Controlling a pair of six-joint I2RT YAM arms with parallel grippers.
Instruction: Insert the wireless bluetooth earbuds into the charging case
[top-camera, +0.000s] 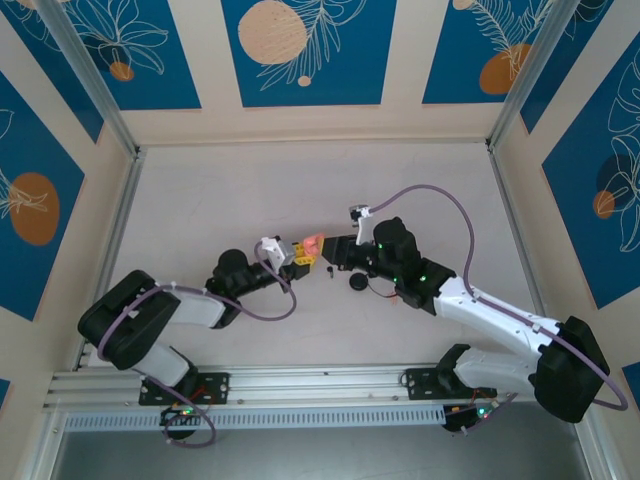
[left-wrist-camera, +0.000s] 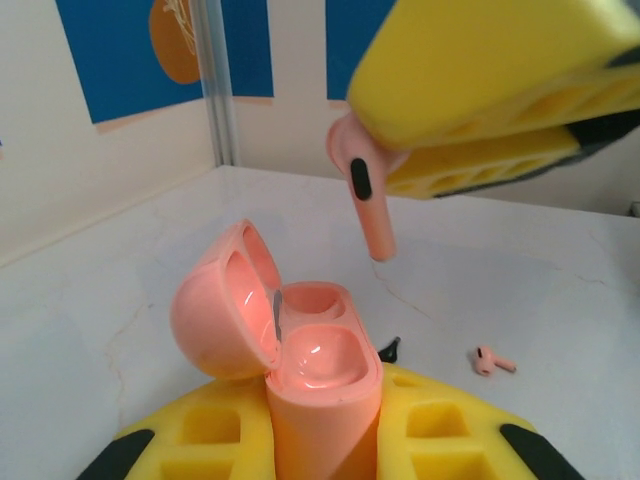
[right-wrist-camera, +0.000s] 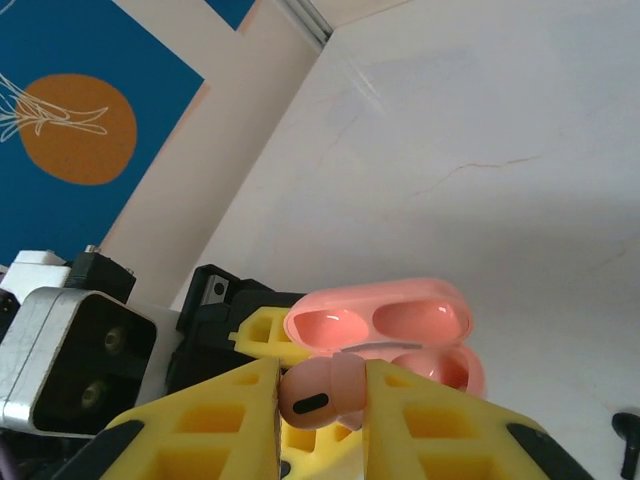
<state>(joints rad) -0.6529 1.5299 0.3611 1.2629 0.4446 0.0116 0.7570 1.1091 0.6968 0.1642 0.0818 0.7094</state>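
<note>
The case is being gripped by the left gripper, whose yellow fingers are being pressed shut on its lower body. In the top view the case is being held near the middle of the desk, between the two grippers. It is being held upright. Its lid is being shown swung open to the left in the left wrist view, and two rounded sockets are being exposed in the top.

Just to the right, an earbud is being pinched by the right gripper, whose jaws are being closed on the earbud's head. The stem is being pointed downward, tilted slightly. In the left wrist view its tip is being held above and a little to the right of the open sockets, apart from the case. In the right wrist view the same earbud is being seen clamped between the yellow fingers, with the open case just behind it.

Further right, a second earbud is being left lying on the desk, well apart from the case. A small black piece is lying nearer the case. A black disc is being seen flat on the desk, just beside the right gripper on its near side in the top view.
</note>
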